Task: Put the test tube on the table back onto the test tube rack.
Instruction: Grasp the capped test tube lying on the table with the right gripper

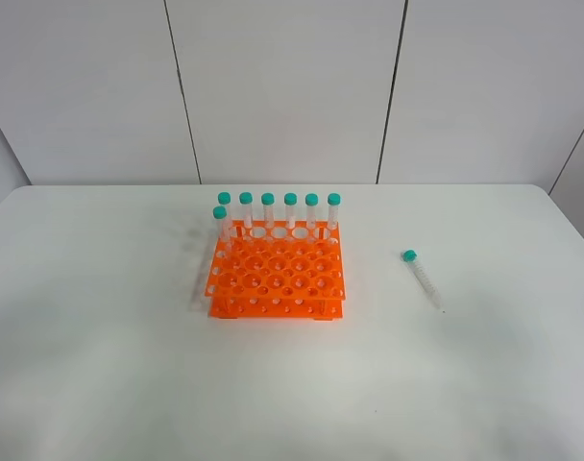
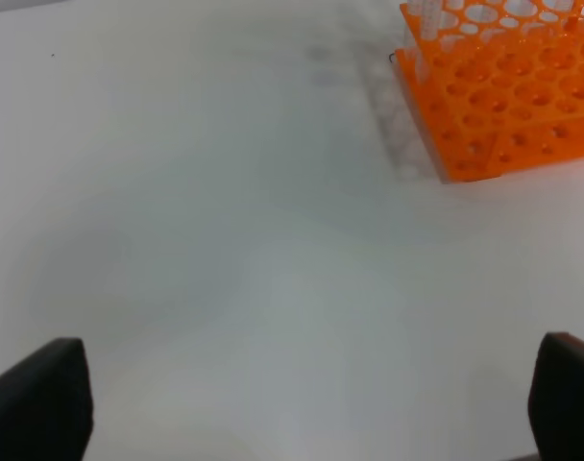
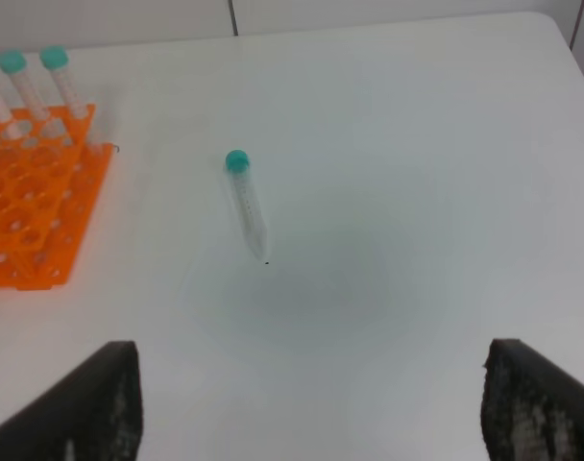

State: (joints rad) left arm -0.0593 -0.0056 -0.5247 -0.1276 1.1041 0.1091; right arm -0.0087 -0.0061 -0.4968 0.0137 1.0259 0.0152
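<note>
1. The white desk (image 1: 100, 365) carries everything. Neither of my arms shows in the high view, so I judge the task is at its first step: the reach has not begun.
2. The orange rack (image 1: 273, 283) sits a little left of the desk's middle. Most of its holes are free.
3. My right pincer (image 3: 311, 403) hangs over bare desk with its jaws spread wide, holding nothing. The loose tube lies ahead of it, between the 2 fingers' lines.
4. My left pincer (image 2: 306, 403) is equally wide open and empty. It is on the rack's other side, and only a corner of the rack shows in its view.
5. There are 7 standing tubes (image 1: 290, 213) upright in the rack: 6 along the back row and 1 in the next row forward, at the left end.
6. The loose tube (image 1: 423, 279) lies flat on the desk to the right of the rack, well apart from it. Its green cap points to the far side and its tip to the near side.
   - The right arm is nearer, so I think it should take this one.
   - The next move calls for lowering over the tube's body with the jaws set across it, then closing gently, since a round tube could roll.
</note>
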